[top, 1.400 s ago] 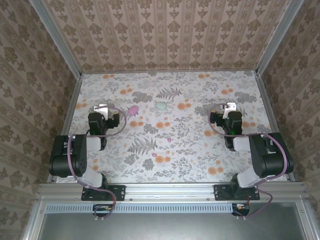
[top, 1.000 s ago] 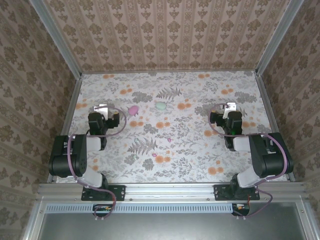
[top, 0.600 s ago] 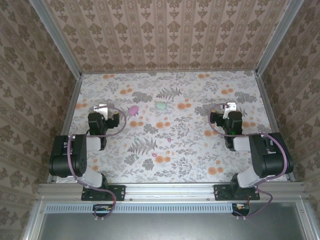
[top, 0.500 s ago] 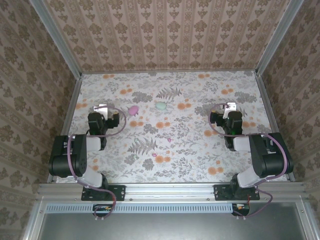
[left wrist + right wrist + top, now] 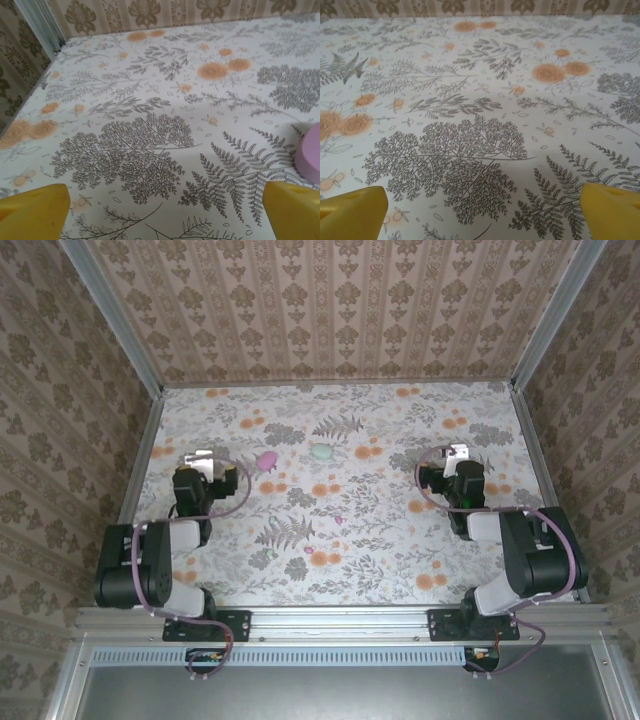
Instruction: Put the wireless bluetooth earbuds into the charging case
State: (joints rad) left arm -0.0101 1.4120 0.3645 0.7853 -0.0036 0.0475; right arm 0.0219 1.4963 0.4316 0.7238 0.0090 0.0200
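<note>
Top view: 2 tiny pink earbuds sit near-side and right of the pink case (image 5: 266,461), well apart. Likely light and slippery, so pinch across each one's body.

Left wrist: left gripper (image 5: 162,210) spread wide, empty, pink case just right of it.

Right wrist: right gripper (image 5: 482,210) spread wide, empty.

Soft, even, fairly bright light; no glare.
Wrist views: yellow fingertips (image 5: 35,210) close to the lens are blurred, floral table (image 5: 150,100) just ahead of them sharp, softening farther out; shadows faint.
</note>
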